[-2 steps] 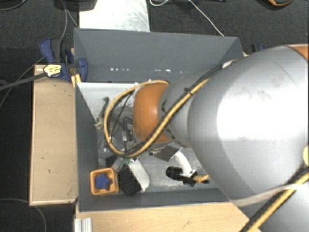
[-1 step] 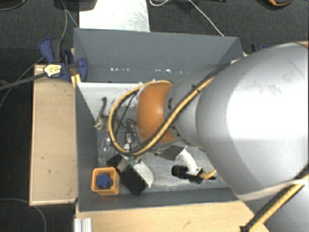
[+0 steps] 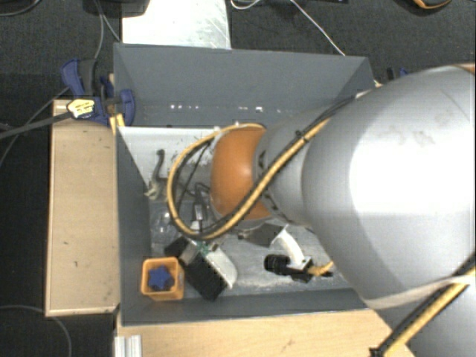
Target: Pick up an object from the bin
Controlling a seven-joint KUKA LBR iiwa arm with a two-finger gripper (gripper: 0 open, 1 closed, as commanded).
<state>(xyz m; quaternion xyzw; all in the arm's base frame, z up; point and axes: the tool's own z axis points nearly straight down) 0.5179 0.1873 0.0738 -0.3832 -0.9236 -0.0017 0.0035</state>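
Entry: arm [image 3: 387, 184] in from the right, reaching down into the grey bin [image 3: 245, 88]. The orange wrist cover [image 3: 234, 173] sits over the middle of the floor, with a yellow-and-black cable [image 3: 175, 192] looping round its left side.

Gripper [image 3: 198, 249]: I see only a small part of it, poking out under the lower left edge of the cover, low in the bin toward the front left. I cannot tell whether the jaws stand wide, narrow or closed on anything, since the cover and cable hide them.

Nearest things:
- A black block [image 3: 202, 276], lying tilted on the floor just in front of the gripper; contact I cannot judge.
- A white piece [image 3: 224, 268], touching the block's right side.

I take these two as the likely target area, front left of the bin, directly below the wrist.

Other contents:
- A small orange box [image 3: 163, 295] in the front left corner, just beside the black block, with a blue piece [image 3: 159, 277] inside it.
- A white-and-black tool [image 3: 291, 250] with a yellowish tip, lying on the floor to the right of the gripper, near the front wall.
- A clear plastic item [image 3: 160, 225] against the left wall, behind the orange box.
- A dark hooked thing [image 3: 159, 171] further back along the left wall.

I see nothing lifted off the floor.
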